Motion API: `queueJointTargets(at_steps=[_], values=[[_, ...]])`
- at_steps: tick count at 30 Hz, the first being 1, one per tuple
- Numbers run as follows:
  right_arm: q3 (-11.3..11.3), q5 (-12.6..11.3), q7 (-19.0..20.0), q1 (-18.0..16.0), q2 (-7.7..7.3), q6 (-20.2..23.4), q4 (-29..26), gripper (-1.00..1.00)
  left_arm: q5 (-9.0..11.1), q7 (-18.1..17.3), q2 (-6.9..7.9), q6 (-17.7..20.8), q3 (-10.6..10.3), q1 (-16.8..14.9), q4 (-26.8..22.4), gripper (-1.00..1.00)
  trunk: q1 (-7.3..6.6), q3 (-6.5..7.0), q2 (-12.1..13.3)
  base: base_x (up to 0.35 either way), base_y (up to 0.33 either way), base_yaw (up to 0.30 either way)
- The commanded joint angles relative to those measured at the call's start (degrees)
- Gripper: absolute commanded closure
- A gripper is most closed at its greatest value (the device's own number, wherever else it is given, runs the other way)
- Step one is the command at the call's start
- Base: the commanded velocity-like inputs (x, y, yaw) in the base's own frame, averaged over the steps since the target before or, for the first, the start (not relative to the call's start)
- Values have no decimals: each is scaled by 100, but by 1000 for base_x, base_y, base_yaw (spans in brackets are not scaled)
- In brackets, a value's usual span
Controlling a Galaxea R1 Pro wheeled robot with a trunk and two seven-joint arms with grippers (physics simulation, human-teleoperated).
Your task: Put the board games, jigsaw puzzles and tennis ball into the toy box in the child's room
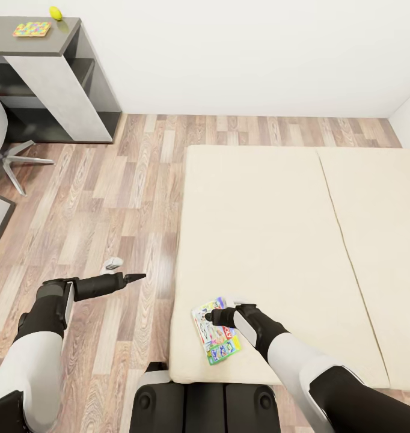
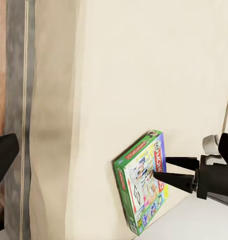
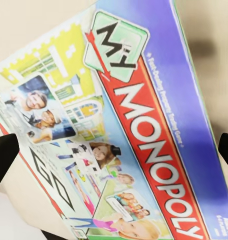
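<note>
board game (image 1: pixel 216 330) on the bed's (image 1: pixel 271 240) near corner, table (image 1: pixel 45 66) far left

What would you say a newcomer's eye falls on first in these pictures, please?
Most likely the bright Monopoly box lying near the corner of the beige bed, with the right gripper open directly above it. After that, the multicolour jigsaw puzzle and the yellow-green tennis ball on the dark desk section in the far corner, and the left gripper poised over the wood floor.

Home bedroom, low beige bed (image 1: pixel 271 240), wood-plank floor (image 1: pixel 109 204), grey desk (image 1: pixel 42 42), white walls
</note>
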Motion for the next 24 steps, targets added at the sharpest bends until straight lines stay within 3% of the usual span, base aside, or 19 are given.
queueJointTargets(at_steps=[1,24], values=[[8,16,11,-4,0,25,0,-100,-58,-56,-4,44,23,-5,-6,-100,3,-7,-9,0,52,0],[8,16,10,-4,0,29,10,-100,-58,-56,-3,41,23,-6,-6,-100,3,-7,-9,0,32,0]])
